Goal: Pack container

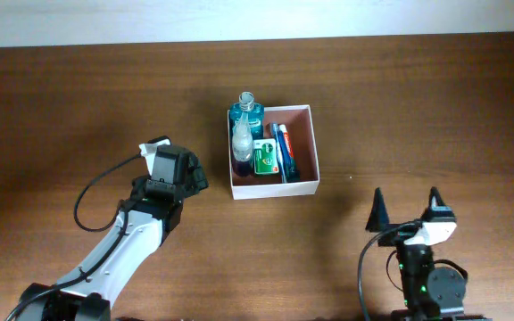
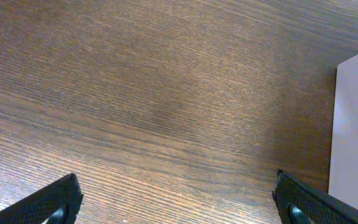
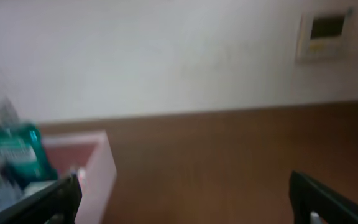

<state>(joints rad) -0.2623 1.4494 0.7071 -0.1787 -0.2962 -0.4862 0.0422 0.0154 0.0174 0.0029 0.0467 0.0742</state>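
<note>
- Two claws show, and both are spread wide with nothing between their fingers.
- The left claw (image 1: 194,176) hangs over bare table (image 1: 78,98), just left of the container's (image 1: 275,190) near-left corner and apart from it.
- In its own wrist view the left claw (image 2: 176,190) shows one dark finger in each bottom corner with only wood grain between them. It grips nothing and touches nothing that can be seen.
- A strip of the container's white outer wall (image 2: 356,124) shows at the right edge of that view, beyond the right-hand finger.
- The right claw (image 1: 406,208) sits at the near right of the table, well apart from the container. Its two fingers stand far apart and it holds nothing.
- The right wrist view is blurred. The right claw's (image 3: 185,193) fingers sit at the bottom corners with open table between them.
- The container stands about mid-table, a little toward the far side, square with white walls and a reddish-brown floor.
- Inside it, along the left wall, a teal mouthwash bottle (image 1: 246,112) fills the far-left corner, with a small clear bottle (image 1: 241,139) just near of it.
- A green packet (image 1: 265,158) lies beside them, and a toothpaste tube (image 1: 284,153) lies just right of the packet. The right part of the floor is bare.
- From the right wrist, the container (image 3: 101,168) and the mouthwash bottle (image 3: 14,149) appear at far left.
</note>
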